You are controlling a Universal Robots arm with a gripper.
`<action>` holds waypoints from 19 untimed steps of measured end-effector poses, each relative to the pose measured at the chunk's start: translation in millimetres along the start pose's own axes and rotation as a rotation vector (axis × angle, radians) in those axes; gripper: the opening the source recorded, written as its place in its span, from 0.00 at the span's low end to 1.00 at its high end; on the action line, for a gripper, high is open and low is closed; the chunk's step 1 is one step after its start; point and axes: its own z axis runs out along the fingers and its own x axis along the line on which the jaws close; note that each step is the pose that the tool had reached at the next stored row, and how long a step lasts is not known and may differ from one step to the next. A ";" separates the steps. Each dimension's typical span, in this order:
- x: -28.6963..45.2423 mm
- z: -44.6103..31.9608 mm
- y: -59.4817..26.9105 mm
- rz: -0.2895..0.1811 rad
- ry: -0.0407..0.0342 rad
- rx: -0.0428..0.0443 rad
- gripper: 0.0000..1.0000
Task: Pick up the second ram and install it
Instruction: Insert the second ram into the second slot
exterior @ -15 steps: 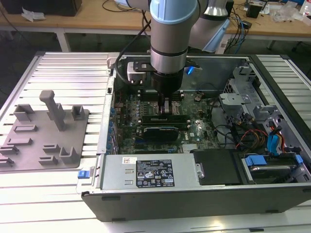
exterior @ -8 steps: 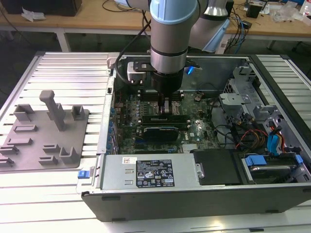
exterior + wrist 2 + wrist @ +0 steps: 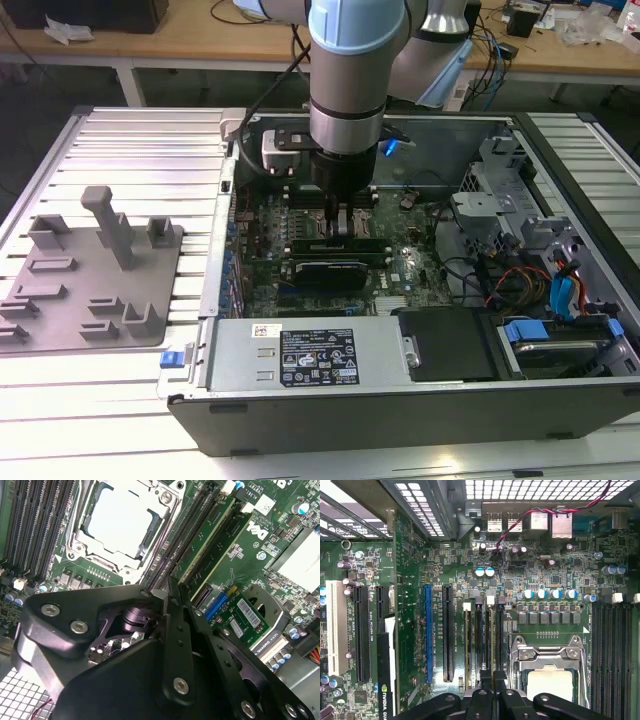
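Nearest the lens, black gripper [image 3: 170, 592] linkage, fingers [image 3: 175, 625] drawn narrow and pinching the top edge of the second ram [image 3: 492, 640]. Beyond that, by size: slatted metal table [image 3: 130, 140]; open computer case [image 3: 400, 415] lying on it, with the arm [image 3: 345, 70] reaching straight down inside; grey tray [image 3: 60, 300] with upright posts on the table toward the exterior view's left, well apart from the gripper; grey power supply [image 3: 300, 355] along the case's near wall; green motherboard [image 3: 545, 565]; silver processor [image 3: 547, 682] in its metal frame. As for the second ram: stands on edge among the dark memory slots [image 3: 480, 640], just beside the processor's frame, and shows edge-on in the first wrist view.
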 end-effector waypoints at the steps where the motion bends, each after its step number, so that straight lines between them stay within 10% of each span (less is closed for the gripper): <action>1: 0.0 0.0 0.0 0.000 0.0000 0.0000 0.10; 19: 0.1 9.9 0.2 0.000 0.0001 -0.0001 0.10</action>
